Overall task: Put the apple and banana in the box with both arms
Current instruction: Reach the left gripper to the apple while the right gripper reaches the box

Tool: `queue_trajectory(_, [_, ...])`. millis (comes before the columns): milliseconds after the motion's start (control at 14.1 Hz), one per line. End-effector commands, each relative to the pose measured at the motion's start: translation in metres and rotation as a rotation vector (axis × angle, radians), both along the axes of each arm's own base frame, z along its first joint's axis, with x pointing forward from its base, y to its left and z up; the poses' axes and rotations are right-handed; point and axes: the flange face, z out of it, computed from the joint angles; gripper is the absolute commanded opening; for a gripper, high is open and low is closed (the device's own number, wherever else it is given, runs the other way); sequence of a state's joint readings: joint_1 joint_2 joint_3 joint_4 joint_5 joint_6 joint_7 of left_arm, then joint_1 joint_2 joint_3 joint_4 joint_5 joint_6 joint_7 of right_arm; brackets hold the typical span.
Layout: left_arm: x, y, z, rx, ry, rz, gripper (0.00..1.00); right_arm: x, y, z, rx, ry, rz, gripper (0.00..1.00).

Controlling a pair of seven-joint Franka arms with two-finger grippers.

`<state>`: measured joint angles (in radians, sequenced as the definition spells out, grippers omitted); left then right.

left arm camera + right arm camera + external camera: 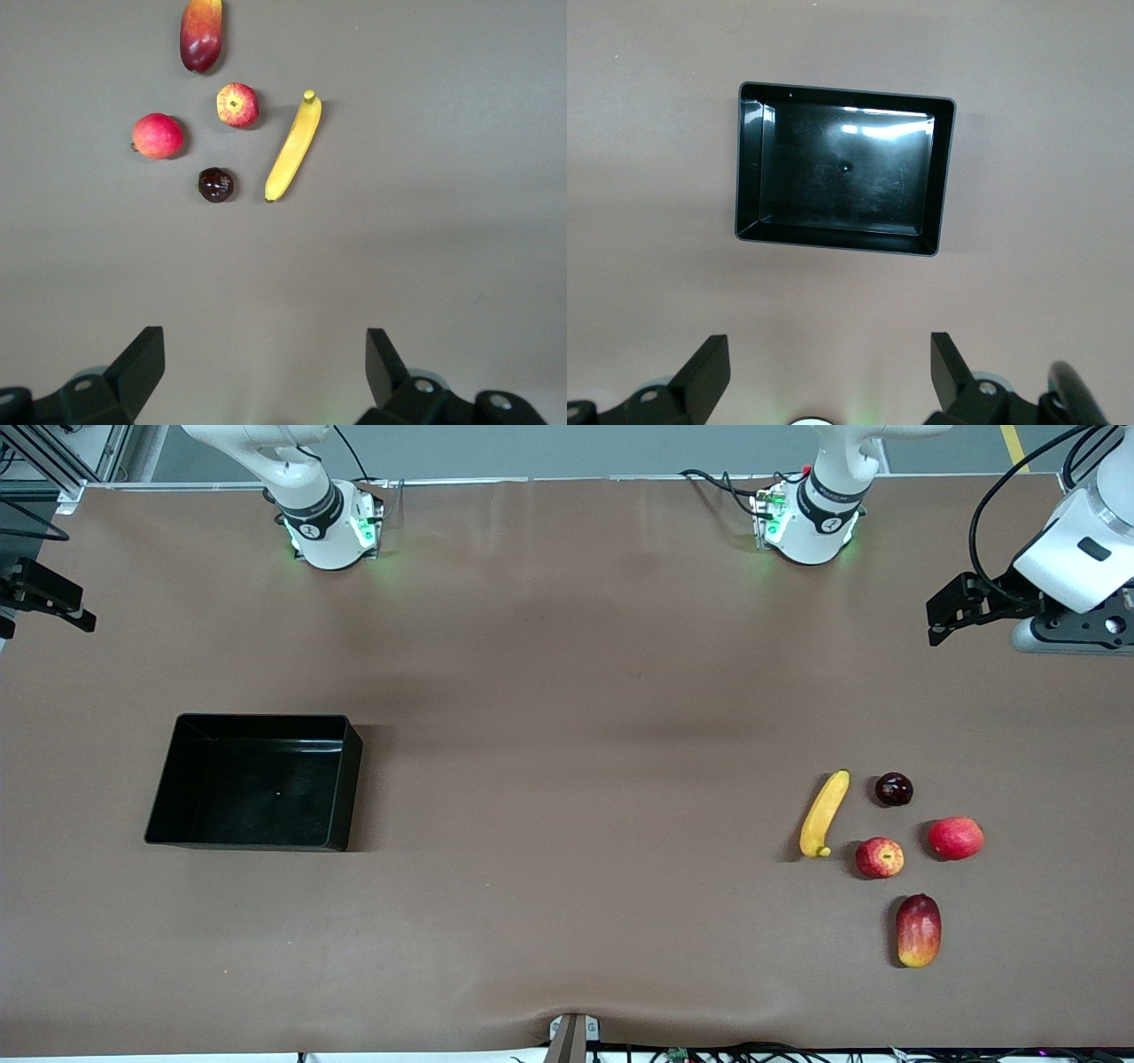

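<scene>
Bench point(567, 691): wide, flat, covered in a matte brown sheet with faint creases; carries everything below.
Left arm point(1076, 549): white glossy shell with black joints, waiting up over the bench's left-arm end.
Right arm point(301, 487): white shell with a dark collar band and a green glow at its base.
Box point(257, 782): shallow glossy black plastic tray, rectangular, low walls, nothing in it; well apart from the fruit, toward the right arm's end.
Left tool point(264, 359): black angular fingers spread wide, holding nothing, up over bare bench near the fruit cluster.
Right tool point(829, 363): black fingers spread wide, holding nothing, up over bare bench beside the box.
Banana point(825, 813): smooth yellow, long, nearly straight, stubby tip; lies on the bench at the box-ward edge of the cluster.
Mango point(918, 930): oval, red fading to yellow; nearer the front camera than the apple.
Red fruit point(956, 838): plain, smooth, red-pink, roundish; beside the apple, toward the left arm's end.
Apple point(880, 857): small, round, red with yellow streaks; just beside the banana's stubby tip, not touching.
Dark fruit point(894, 789): smallest, round, shiny, near-black maroon; beside the banana, farther from the front camera than the apple.
Writing: none readable.
</scene>
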<state>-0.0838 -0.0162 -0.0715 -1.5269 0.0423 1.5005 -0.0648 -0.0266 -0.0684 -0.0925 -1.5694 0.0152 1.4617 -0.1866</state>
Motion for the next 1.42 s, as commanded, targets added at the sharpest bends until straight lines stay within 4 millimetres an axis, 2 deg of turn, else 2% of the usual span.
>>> queue_trajectory(0, [-0.003,0.002,0.004,-0.001,0.005,0.002,1.00,0.003,-0.003,0.003,-0.022,-0.006,-0.009,1.00])
queue_trajectory(142, [-0.003,0.004,0.005,0.000,0.002,0.005,1.00,0.012,-0.009,0.000,-0.026,-0.007,-0.016,1.00])
queue_trajectory(212, [-0.001,0.003,0.001,0.000,0.010,0.004,1.00,0.022,-0.013,-0.013,-0.025,0.016,-0.030,1.00])
queue_trajectory(425, [0.010,0.002,-0.014,0.002,0.035,0.014,1.00,0.032,-0.028,-0.021,-0.017,0.024,-0.048,1.00])
queue_trajectory(496, [0.022,0.001,-0.019,0.003,0.037,0.015,1.00,0.038,-0.028,-0.033,-0.020,0.044,-0.045,1.00])
queue_trajectory(567, [0.032,0.001,-0.026,0.001,0.045,0.009,1.00,0.049,-0.030,-0.054,-0.021,0.082,-0.046,1.00])
queue_trajectory(708, [0.049,0.001,-0.055,0.006,0.080,0.013,1.00,0.052,-0.034,-0.061,-0.025,0.090,-0.051,1.00])
queue_trajectory(921, [0.086,0.003,-0.107,0.060,0.056,-0.001,1.00,0.060,-0.069,-0.091,-0.005,0.131,-0.110,1.00])
queue_trajectory(992, [0.098,0.005,-0.127,0.085,0.051,-0.007,1.00,0.067,-0.077,-0.109,-0.005,0.141,-0.122,1.00])
queue_trajectory(1133, [0.120,0.010,-0.163,0.074,0.024,-0.011,1.00,0.085,-0.103,-0.160,-0.002,0.157,-0.131,1.00])
queue_trajectory(1275, [0.143,0.028,-0.206,0.065,0.005,0.007,1.00,0.099,-0.121,-0.202,0.002,0.150,-0.070,1.00])
queue_trajectory(1346, [0.153,0.042,-0.229,0.059,-0.005,0.022,1.00,0.103,-0.123,-0.220,0.000,0.151,-0.065,1.00])
